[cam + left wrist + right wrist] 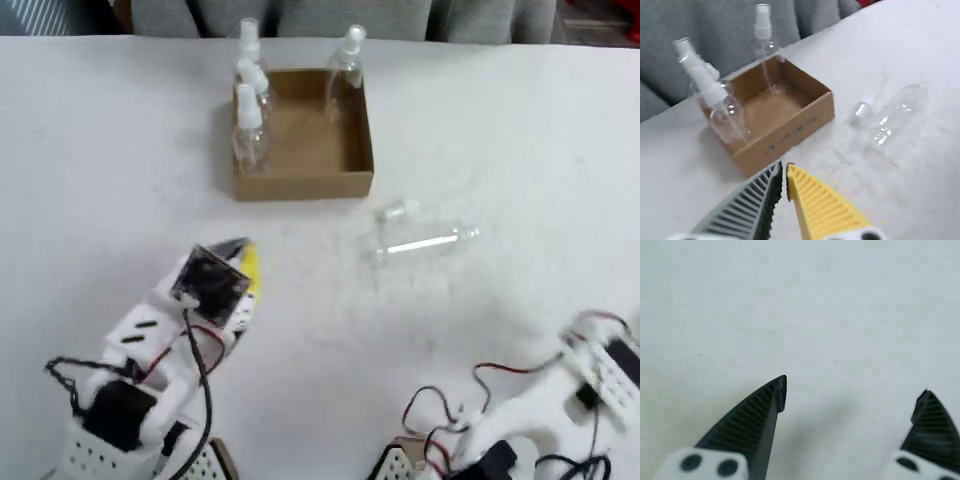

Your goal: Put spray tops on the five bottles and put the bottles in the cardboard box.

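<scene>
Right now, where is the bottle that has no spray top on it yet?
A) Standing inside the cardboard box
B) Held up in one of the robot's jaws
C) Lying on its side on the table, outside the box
C: the uncapped bottle lies on its side on the table, outside the cardboard box, with a loose spray top beside it.

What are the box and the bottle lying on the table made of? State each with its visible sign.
The box: brown cardboard, matte, judging by its dull tan walls and raw cut rim. The lying bottle: clear and glossy, probably plastic; the table shows through it and highlights streak it, though glass is possible.
</scene>
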You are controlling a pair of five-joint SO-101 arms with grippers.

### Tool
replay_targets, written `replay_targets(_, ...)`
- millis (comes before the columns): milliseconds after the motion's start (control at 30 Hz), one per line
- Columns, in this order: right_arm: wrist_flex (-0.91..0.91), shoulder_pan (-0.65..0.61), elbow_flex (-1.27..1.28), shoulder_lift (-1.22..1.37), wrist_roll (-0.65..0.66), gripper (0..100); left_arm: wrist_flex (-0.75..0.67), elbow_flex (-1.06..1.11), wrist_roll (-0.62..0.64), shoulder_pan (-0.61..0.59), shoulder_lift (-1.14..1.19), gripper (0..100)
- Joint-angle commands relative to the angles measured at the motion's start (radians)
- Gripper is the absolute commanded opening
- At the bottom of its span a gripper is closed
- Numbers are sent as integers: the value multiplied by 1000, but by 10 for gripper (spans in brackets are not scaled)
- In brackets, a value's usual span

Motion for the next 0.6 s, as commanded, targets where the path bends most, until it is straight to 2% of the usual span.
replay_targets(0,-154,205,38,44,170,348,11,-258,-37,150,331,24)
replay_targets(133,-214,237,49,116,199,348,12,-446,-32,239,638,23)
replay_targets(233,-182,171,40,153,193,348,17,-517,-31,277,780,23)
replay_targets(367,-15,90,-44,193,192,348,-41,-519,-32,323,886,24)
replay_targets(500,203,-39,-230,225,192,344,-75,-506,-31,302,934,22)
replay_targets(567,306,-122,-373,243,192,303,-58,-453,-31,285,920,21)
